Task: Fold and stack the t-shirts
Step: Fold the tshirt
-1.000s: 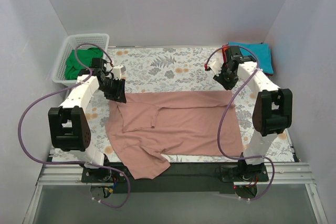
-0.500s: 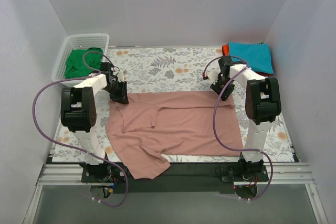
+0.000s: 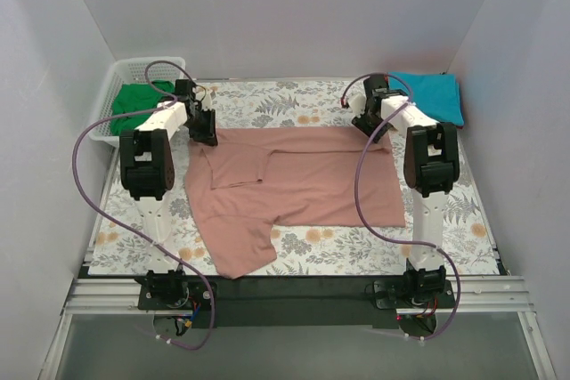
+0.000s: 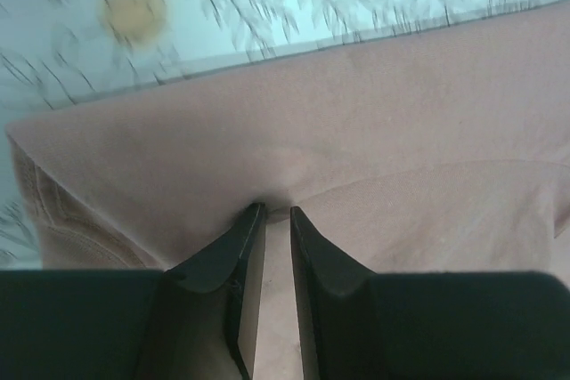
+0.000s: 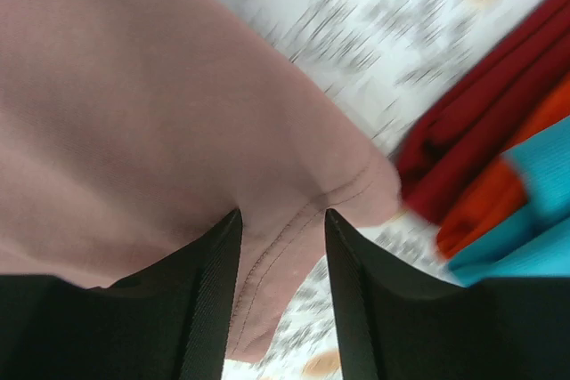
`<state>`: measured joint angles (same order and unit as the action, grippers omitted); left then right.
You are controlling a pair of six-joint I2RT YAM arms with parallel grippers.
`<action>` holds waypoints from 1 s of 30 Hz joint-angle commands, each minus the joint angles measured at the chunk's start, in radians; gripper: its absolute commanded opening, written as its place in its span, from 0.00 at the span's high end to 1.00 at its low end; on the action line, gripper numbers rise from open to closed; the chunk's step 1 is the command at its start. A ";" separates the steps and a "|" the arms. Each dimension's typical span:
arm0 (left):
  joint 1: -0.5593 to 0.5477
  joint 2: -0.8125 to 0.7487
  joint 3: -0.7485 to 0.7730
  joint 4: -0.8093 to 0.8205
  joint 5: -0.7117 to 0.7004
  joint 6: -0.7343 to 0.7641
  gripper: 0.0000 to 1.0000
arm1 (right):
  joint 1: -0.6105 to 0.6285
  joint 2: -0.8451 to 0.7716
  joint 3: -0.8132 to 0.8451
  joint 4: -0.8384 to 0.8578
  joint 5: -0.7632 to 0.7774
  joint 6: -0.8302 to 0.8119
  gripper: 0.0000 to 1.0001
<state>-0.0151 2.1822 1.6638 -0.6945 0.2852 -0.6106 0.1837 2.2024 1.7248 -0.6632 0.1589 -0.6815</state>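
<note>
The left arm (image 3: 148,163) and right arm (image 3: 430,163) are built of white tubular links joined by chunky black housings. A purple cable (image 3: 358,186) loops loosely along each. Their black bases (image 3: 169,289), trailing small coloured wires, sit at the bench's (image 3: 267,104) near edge. The left claw (image 4: 274,211) and right claw (image 5: 280,215) have matte black, tapering fingers (image 5: 203,295) with finely ribbed inner faces.

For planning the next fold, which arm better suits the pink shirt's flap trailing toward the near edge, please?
Probably left: the flap lies on its side; the right claw is across the shirt.
</note>
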 commanded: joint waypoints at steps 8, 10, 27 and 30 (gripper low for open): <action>0.010 -0.051 0.154 -0.049 -0.005 0.009 0.67 | 0.013 -0.048 0.138 0.068 -0.084 0.074 0.40; 0.010 -0.131 0.127 -0.074 0.087 0.040 0.59 | 0.017 -0.156 0.092 0.036 -0.146 0.077 0.36; 0.061 -0.737 -0.513 -0.433 0.279 0.560 0.48 | 0.026 -0.763 -0.703 -0.141 -0.207 -0.228 0.51; 0.060 -0.765 -0.565 -0.412 0.249 0.560 0.49 | 0.026 -0.791 -0.797 -0.110 -0.183 -0.250 0.55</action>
<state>0.0444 1.4693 1.1198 -1.0908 0.5377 -0.1009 0.2108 1.4696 0.9680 -0.7784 -0.0479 -0.8673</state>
